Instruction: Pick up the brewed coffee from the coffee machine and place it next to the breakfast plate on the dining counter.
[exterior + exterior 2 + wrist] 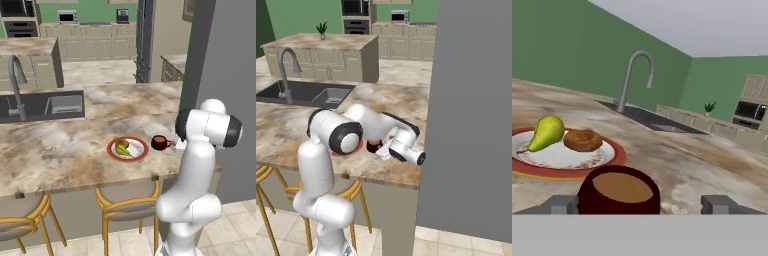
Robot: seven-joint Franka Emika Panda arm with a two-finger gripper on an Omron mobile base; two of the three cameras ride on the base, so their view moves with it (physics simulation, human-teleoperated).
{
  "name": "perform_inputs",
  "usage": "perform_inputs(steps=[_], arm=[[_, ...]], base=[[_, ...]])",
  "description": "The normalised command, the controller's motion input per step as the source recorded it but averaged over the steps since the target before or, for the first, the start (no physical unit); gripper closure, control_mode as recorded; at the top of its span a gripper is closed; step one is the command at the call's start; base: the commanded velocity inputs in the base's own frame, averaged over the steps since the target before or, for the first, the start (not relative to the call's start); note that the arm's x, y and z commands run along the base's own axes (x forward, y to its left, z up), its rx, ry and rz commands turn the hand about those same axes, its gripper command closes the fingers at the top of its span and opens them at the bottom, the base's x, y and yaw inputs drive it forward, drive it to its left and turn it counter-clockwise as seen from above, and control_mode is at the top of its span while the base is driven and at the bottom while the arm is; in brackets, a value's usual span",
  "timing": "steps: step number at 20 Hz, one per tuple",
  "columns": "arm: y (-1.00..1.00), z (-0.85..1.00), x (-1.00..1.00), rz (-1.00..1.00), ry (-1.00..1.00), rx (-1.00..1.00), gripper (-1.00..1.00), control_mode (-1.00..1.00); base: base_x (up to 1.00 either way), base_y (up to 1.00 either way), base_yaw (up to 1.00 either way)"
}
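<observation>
- brewed coffee [159, 142] stands upright on the dining surface [60, 150], just right of the breakfast plate [128, 149] in the left base view; small gap between mug and plate rim
- hand view: mug [619, 191] close at bottom centre, light brown liquid visible, plate [564, 156] behind it to the left
- plate carries a yellow-green pear [545, 133] and a brown donut-like ring [582, 140]
- end effector [641, 204] spread wide, one finger tip on each side of the mug; left tip just beside the mug wall, right tip apart from it; contact on the left hard to judge
- mug rests on the surface, not lifted
- right base view: arm bent low over the surface edge, mug [374, 146] partly hidden behind the wrist
- sink [42, 106] with grey faucet [16, 82] set into the surface, well apart from the plate
- yellow-framed stools [127, 207] under the near edge
</observation>
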Motion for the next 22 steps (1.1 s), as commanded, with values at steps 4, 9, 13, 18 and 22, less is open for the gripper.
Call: perform_inputs(steps=[4, 9, 13, 18, 22], arm=[[0.22, 0.95, -0.84, 0.00, -0.02, -0.11, -1.00, -1.00], [0.23, 0.95, -0.89, 0.00, 0.00, -0.11, -1.00, -1.00], [0.16, 1.00, -0.77, 0.00, 0.00, -0.11, -1.00, -1.00], [0.25, 1.00, -0.78, 0.00, -0.04, -0.13, -1.00, -1.00], [0.41, 0.87, -0.84, 0.03, 0.00, -0.13, -1.00, -1.00]], base=[[0.00, 0.00, 0.00], [0.00, 0.00, 0.00], [0.00, 0.00, 0.00], [0.00, 0.00, 0.00], [0.00, 0.00, 0.00]])
